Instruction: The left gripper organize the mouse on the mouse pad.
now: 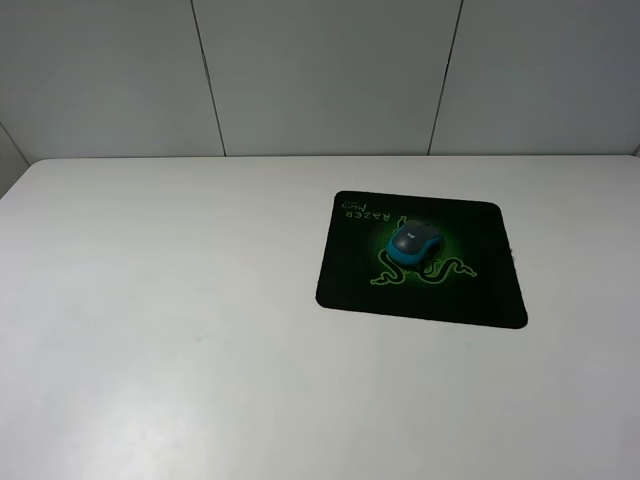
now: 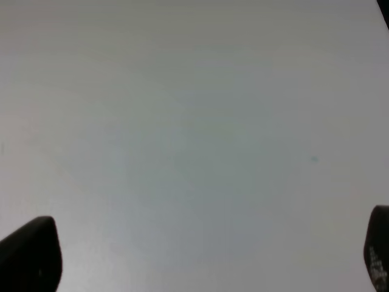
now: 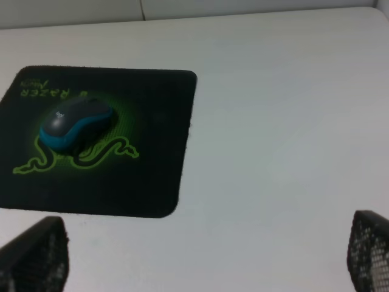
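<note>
I am holding my left gripper (image 2: 200, 255) over bare white tabletop (image 2: 194, 121), its two dark fingertips (image 2: 30, 255) showing at opposite edges of my wrist view with a wide gap between them, so the jaws are standing apart and holding nothing. The small oval mouse (image 1: 414, 243), dark grey on top with teal-blue sides, is sitting on the flat black rectangular mouse pad (image 1: 480, 290), right over the glowing green snake logo near the pad's centre. In my judgement the job is looking done, or nearly so.

The risk from here is my own reach: if I am coming back toward the pad with the jaws this wide, a finger could be clipping the mouse and sliding it off the logo, or catching the pad's thin edge and dragging pad and mouse together across the smooth table.

My left wrist view is showing no mouse and only a sliver of the pad, and the high view is showing no arm near the pad, so the mouse is lying well apart from my left jaws. My right gripper (image 3: 206, 255) is also standing apart, empty, near the pad's corner.
</note>
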Motion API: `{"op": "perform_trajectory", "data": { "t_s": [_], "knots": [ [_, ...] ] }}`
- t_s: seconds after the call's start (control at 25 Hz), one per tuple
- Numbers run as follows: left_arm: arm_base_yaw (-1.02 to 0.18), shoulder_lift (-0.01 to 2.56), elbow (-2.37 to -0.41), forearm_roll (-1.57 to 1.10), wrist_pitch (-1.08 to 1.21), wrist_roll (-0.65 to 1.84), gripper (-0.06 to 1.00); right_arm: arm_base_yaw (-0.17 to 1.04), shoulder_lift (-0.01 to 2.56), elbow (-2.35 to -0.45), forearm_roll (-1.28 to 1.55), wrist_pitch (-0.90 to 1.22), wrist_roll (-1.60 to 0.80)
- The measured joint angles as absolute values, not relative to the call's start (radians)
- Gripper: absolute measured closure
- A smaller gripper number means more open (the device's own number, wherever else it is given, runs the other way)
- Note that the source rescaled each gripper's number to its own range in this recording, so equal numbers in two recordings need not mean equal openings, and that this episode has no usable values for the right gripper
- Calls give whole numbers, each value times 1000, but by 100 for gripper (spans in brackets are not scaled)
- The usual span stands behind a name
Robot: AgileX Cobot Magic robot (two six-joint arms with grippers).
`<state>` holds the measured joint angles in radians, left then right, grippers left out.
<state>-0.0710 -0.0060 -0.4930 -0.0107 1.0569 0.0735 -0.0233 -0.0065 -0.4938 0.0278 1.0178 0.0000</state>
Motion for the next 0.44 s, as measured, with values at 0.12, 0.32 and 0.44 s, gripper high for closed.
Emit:
{"op": "perform_trajectory", "data": {
  "t_s": [0.12,0.32,0.44],
  "knots": [
    [-71,-6,-493,-11,1057,73,-6,-23,-6,-494,28,1018,0],
    [-71,-6,-493,-11,1057,73,-6,-23,-6,-494,28,1018,0],
    [-71,-6,-493,-11,1057,73,-6,-23,-6,-494,28,1018,0]
  ]
}}
